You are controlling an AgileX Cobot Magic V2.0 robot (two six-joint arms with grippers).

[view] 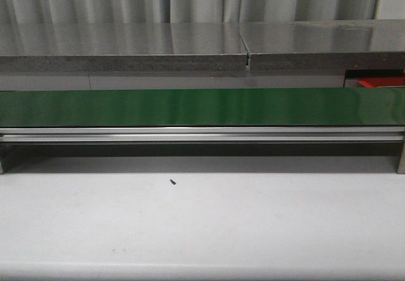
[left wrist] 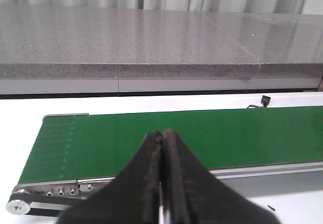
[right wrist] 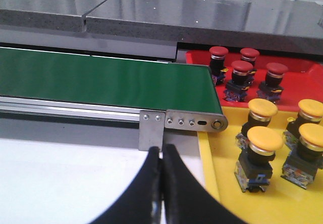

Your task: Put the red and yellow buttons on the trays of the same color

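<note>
Beside the empty green belt (right wrist: 101,77), red buttons (right wrist: 242,72) and yellow buttons (right wrist: 265,141) are already set on matching trays, while both grippers' fingers (left wrist: 151,183) are closed on nothing.

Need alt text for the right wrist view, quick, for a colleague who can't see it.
The shut right hand hovers near the green conveyor belt's end. Beside it, four yellow buttons stand in a yellow tray and four red buttons in a red tray behind.
</note>
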